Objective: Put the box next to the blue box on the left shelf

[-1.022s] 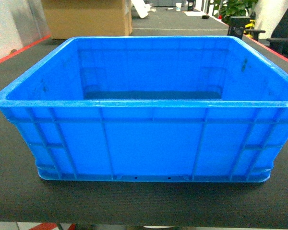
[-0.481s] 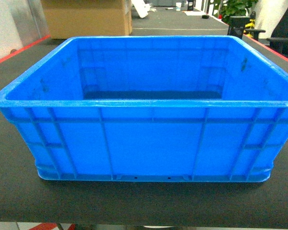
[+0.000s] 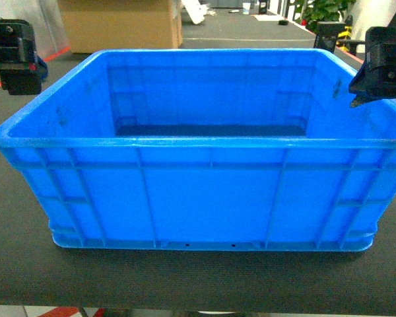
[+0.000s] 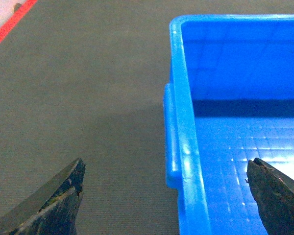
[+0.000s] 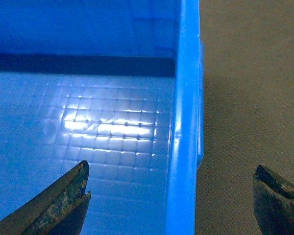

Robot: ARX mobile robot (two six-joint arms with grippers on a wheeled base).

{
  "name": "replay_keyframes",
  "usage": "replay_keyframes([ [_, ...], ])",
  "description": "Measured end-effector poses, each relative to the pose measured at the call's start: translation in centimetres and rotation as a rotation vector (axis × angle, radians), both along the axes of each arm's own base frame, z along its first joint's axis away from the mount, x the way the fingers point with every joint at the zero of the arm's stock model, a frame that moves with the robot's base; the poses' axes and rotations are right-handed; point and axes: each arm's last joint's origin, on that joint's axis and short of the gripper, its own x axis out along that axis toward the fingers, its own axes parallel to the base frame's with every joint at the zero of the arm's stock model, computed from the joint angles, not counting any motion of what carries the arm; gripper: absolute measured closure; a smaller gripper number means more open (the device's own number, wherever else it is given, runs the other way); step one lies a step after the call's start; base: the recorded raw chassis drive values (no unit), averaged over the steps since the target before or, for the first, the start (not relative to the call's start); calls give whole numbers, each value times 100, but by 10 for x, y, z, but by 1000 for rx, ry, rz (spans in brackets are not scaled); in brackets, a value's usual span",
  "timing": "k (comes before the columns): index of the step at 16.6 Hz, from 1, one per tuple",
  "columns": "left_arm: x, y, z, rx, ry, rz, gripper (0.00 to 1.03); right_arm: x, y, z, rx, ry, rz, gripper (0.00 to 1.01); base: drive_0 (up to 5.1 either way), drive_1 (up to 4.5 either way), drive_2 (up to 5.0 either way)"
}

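The box (image 3: 204, 191), a large bright-blue crate with ribbed sides, stands empty on the dark mat. My left gripper (image 3: 16, 66) hovers over its left wall. In the left wrist view this gripper (image 4: 164, 191) is open, with the left rim (image 4: 186, 147) between its fingers (image 4: 59, 196) and untouched. My right gripper (image 3: 373, 82) hovers over the right wall. It is open too (image 5: 169, 196), its fingers (image 5: 63, 200) standing either side of the right rim (image 5: 183, 147) without contact. The left shelf and the other blue box are out of view.
A cardboard carton (image 3: 119, 23) stands behind the crate. A red strip (image 3: 13, 76) marks the mat's left border. Dark equipment (image 3: 330, 33) and a green plant (image 3: 323, 10) sit at the back right. The table's front edge (image 3: 198, 307) runs just below the crate.
Both grippers have come into the head view at the crate's upper left and upper right corners; earlier neither showed. The crate has not moved.
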Motion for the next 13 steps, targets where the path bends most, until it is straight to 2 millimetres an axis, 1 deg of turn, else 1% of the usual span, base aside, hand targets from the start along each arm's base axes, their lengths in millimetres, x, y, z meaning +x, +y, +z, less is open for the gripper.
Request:
replay_keyframes([
  [3, 9, -7, -8, -9, 82, -16, 5, 6, 1, -11, 0, 60, -8, 3, 0, 0, 0],
  [6, 14, -6, -23, -5, 171, 6, 5, 8, 1, -16, -3, 74, -10, 3, 0, 0, 0],
  [10, 18, -7, -25, -33, 207, 9, 5, 10, 3, -20, -6, 81, -6, 3, 0, 0, 0],
  [12, 18, -8, -25, -45, 228, 7, 22, 10, 3, -20, -11, 80, -12, 22, 0, 0, 0],
  [13, 18, -8, -26, -46, 239, 7, 33, 10, 3, -21, -12, 81, -13, 33, 0, 0, 0],
])
